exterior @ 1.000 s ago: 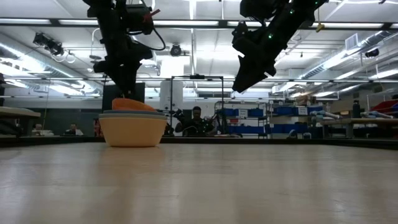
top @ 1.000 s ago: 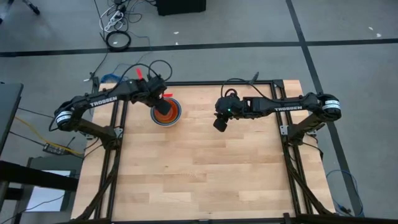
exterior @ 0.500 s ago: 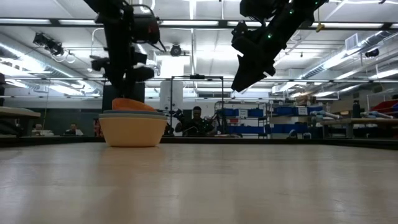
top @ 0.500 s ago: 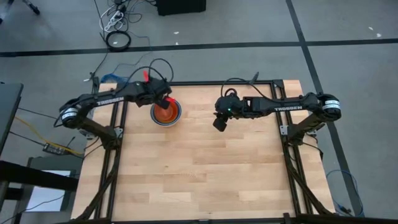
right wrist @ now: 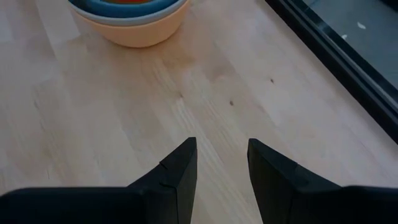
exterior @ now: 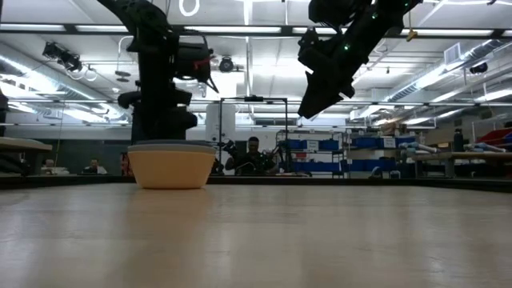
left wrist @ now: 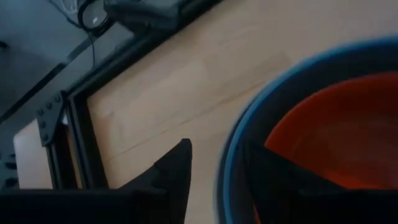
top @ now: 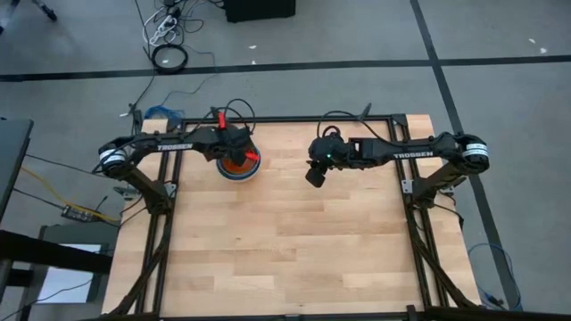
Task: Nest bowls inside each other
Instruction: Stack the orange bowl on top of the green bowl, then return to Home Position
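Observation:
The bowls stand nested in one stack [top: 241,168] at the table's far left, resting on the outermost pale yellow-orange bowl [exterior: 171,166]. A grey-blue rim [exterior: 171,145] tops the stack in the low view. The innermost bowl is red-orange [left wrist: 336,137], inside a blue rim [left wrist: 245,130]. My left gripper [left wrist: 217,152] is open right over the stack, slanting down, with one finger outside the blue rim and one finger [left wrist: 273,180] inside the red-orange bowl. My right gripper [top: 314,178] hangs open above the table's far middle, holding nothing. My left gripper stands astride the stack's rim [left wrist: 231,168] from above, slanting down, with one finger in the red-orange bowl and one outside. I cannot tell whether either finger touches a bowl. The stack sits level on the table.
The table's dark frame [left wrist: 74,124] runs close behind the stack at the far left edge. Bare wood [right wrist: 186,93] lies between the stack and my right gripper [right wrist: 222,146], and the whole near half of the table [top: 285,259] is bare wood too.
My left gripper has come down onto the stack, tipping steeper and turning at the wrist. The red-orange bowl stuck up tilted above the stack's rim; it has now sunk inside, out of sight in the low view.

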You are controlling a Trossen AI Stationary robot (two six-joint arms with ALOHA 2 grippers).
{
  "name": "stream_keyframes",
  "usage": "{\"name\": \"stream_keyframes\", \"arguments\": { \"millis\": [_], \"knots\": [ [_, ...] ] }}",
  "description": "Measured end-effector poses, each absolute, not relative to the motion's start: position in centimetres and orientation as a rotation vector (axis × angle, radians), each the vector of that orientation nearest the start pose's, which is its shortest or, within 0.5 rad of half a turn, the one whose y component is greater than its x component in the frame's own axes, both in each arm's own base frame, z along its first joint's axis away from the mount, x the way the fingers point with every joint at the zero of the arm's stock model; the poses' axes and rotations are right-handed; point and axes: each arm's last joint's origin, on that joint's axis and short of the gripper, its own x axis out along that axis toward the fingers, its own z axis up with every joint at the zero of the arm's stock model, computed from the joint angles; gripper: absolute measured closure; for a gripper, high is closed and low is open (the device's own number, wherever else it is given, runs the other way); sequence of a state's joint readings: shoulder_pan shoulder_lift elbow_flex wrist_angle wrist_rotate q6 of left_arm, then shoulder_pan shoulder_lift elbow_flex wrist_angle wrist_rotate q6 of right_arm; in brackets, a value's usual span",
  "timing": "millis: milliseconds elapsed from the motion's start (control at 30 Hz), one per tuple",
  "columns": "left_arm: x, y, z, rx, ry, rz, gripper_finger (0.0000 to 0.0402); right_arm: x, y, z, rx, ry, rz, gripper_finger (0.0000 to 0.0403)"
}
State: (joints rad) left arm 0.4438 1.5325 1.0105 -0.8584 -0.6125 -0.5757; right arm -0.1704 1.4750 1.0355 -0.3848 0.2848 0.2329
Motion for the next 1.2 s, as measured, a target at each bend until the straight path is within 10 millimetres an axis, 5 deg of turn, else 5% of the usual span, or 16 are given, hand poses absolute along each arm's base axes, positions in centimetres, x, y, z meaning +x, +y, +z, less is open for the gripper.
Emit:
{"name": "stream_keyframes", "arguments": {
  "millis": [267,467,633,767,1000,1200],
  "knots": [
    [23.7,12.2,24.6,-0.334,1.008,1.147,0.0250,30.1,-6.1,24.6,0.158,0.775,-0.521,0.0274],
    [22.7,9.2,29.1,-0.325,0.846,1.002,0.0250,30.7,-6.1,25.3,0.063,0.701,-0.505,0.0274],
    [21.2,5.6,33.3,-0.300,0.599,0.821,0.0250,31.5,-3.6,26.3,-0.044,0.625,-0.327,0.0274],
    [19.6,2.8,36.6,-0.221,0.391,0.641,0.0250,30.9,-1.0,29.7,-0.083,0.422,-0.081,0.0274],
    [17.1,0.6,39.5,-0.154,0.206,0.486,0.0250,23.5,1.2,38.1,-0.170,0.063,0.024,0.0274],
    [16.8,-0.7,39.2,-0.095,0.201,0.434,0.0250,16.0,1.3,41.7,-0.161,-0.096,0.024,0.0274]
  ]
}}
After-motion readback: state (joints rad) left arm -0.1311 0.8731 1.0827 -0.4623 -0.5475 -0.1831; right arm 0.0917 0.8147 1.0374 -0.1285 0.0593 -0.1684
